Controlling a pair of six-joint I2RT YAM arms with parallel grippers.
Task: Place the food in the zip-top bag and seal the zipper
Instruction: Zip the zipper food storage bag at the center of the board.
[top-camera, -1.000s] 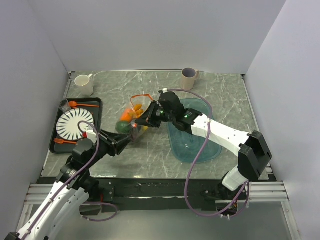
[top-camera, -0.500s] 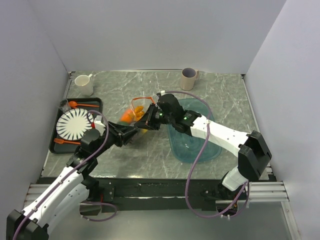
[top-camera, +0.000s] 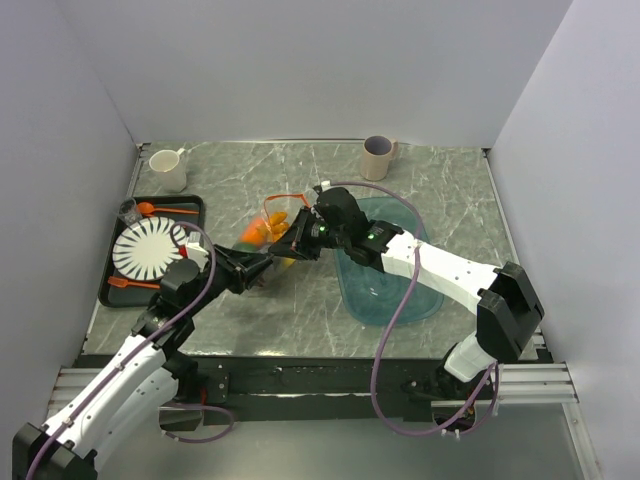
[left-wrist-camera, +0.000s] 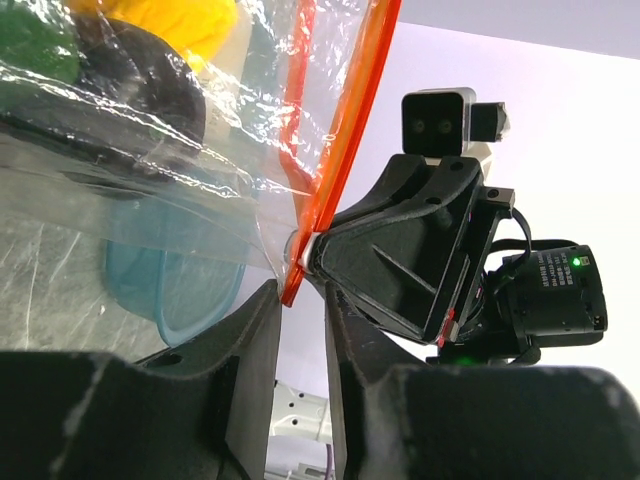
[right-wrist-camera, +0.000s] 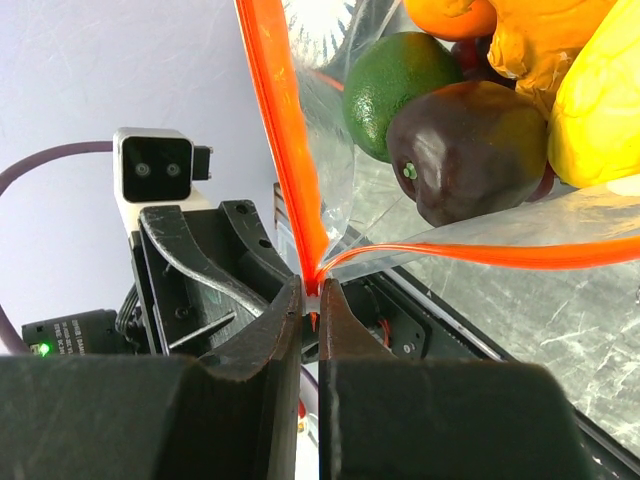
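Note:
The clear zip-top bag hangs lifted over the table's middle with the food inside. In the right wrist view I see a green fruit, a dark purple one, yellow pieces and an orange one. My right gripper is shut on the white slider at the end of the orange-red zipper, whose two strips part above it. My left gripper faces it from the other side. Its jaws stand narrowly apart, and the zipper ends right at their tips.
A translucent teal tray lies under the right arm. A black tray at the left holds a white ribbed plate and an orange spoon. A white cup and a beige mug stand at the back.
My left gripper has moved up and right to the bag's zipper end, and its jaws have narrowed. The right gripper has kept its hold and hardly moved.

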